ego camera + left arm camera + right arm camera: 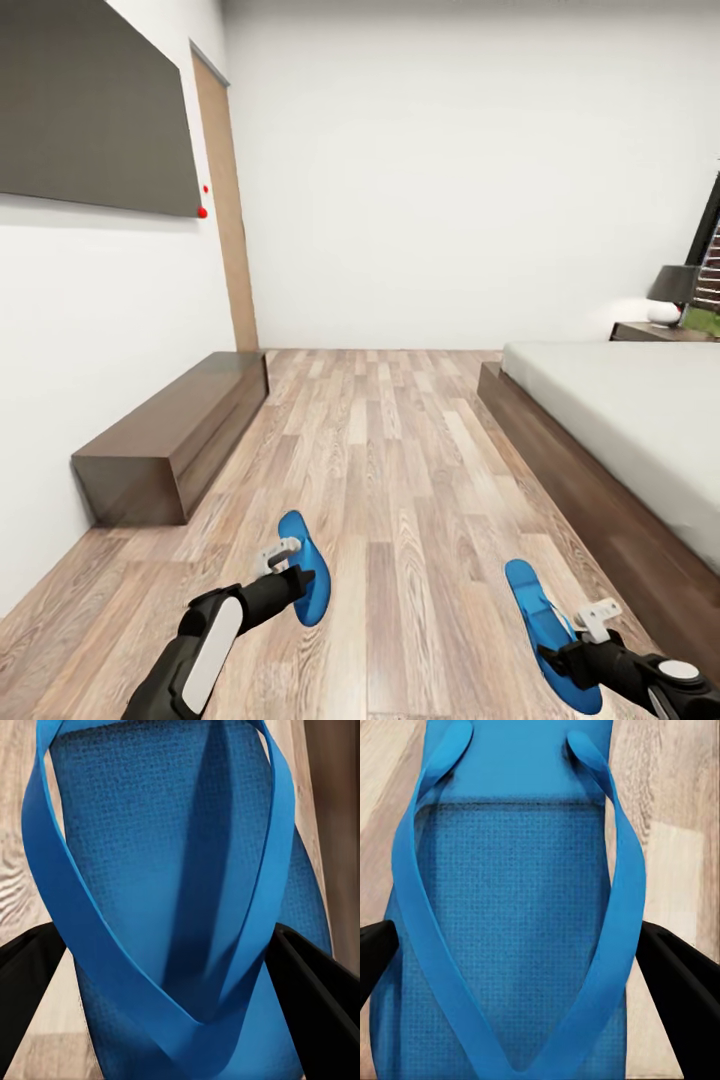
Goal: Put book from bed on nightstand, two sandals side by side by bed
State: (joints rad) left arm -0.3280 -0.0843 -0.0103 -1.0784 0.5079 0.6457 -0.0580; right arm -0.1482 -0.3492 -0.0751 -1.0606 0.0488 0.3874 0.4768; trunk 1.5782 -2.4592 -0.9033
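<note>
Each gripper carries one bright blue sandal above the wood-plank floor. My left gripper [288,572] is shut on the left sandal [308,560], whose sole and toe strap [157,967] sit between the black fingers [26,975]. My right gripper [585,640] is shut on the other sandal [540,620], its sole [510,907] gripped between the black fingers [682,982]. The bed [640,420], with its pale mattress and dark brown frame, runs along the right. Beyond it stands the nightstand [650,331] with a lamp [672,292]. The book is out of view.
A long low dark brown bench [170,440] lines the left wall under a dark wall panel [90,100]. A wooden door [225,220] is at the far left corner. A black-framed window [708,255] shows at the right edge. Plank floor [390,440] lies between bench and bed.
</note>
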